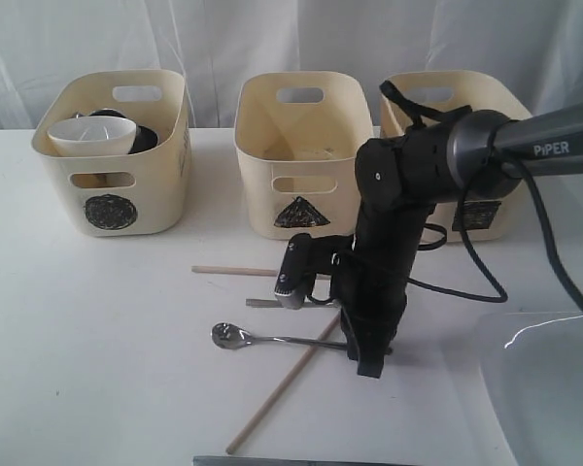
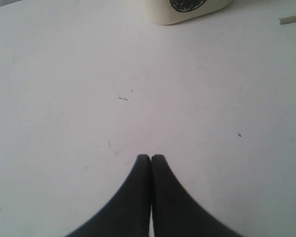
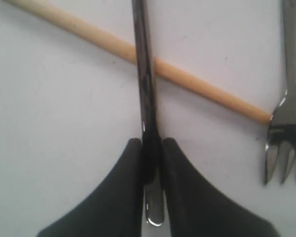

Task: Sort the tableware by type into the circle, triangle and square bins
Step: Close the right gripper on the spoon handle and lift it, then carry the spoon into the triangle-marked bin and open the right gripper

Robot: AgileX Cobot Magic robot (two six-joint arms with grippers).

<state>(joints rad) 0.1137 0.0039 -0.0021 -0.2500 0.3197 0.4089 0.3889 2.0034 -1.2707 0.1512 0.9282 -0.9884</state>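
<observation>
A steel spoon lies on the white table, and my right gripper is shut on the end of its handle. The handle crosses over a wooden chopstick. The fork lies beside it, its handle partly hidden by the arm. A second chopstick lies further back. The circle bin holds a white bowl and dark steel mugs. The triangle bin and the square bin stand to its right. My left gripper is shut and empty over bare table.
A large clear plastic tub sits at the front right corner. The right arm and its cable stand in front of the square bin. The circle bin's base and a chopstick end show in the left wrist view.
</observation>
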